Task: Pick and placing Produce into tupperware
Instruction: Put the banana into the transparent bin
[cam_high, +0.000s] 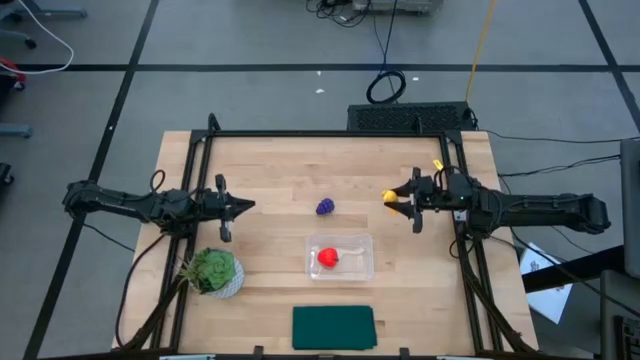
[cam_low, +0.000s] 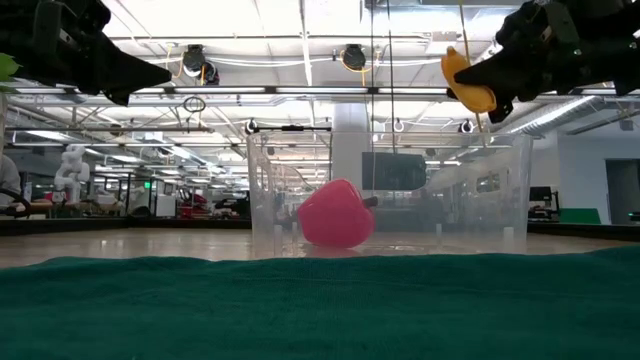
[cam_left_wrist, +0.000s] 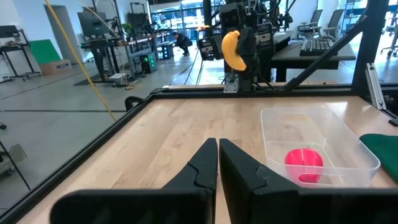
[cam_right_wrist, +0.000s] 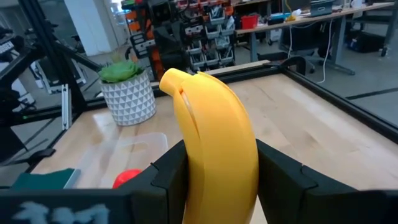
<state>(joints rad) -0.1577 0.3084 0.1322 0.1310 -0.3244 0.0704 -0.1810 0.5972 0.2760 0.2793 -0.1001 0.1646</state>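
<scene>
My right gripper is near the table's right side, shut on the curved yellow banana, which is raised well above the wood in the low view. The clear tupperware stands on the near middle of the table, and the round red fruit rests on its floor. The purple grape bunch lies on the wood between the two grippers. My left gripper hovers at the table's left, shut and empty, its fingers together in the left wrist view. My right gripper pinches the banana between its two fingers, one on each side of its thick middle. The fingers come level from the table's right. The banana is lifted clear, and its tip sticks out past the fingertips.
A leafy green plant in a white pot stands near the left front corner. A dark green flat rectangle lies at the near edge. A black frame rail borders the far side, and bare wood lies around the grapes.
</scene>
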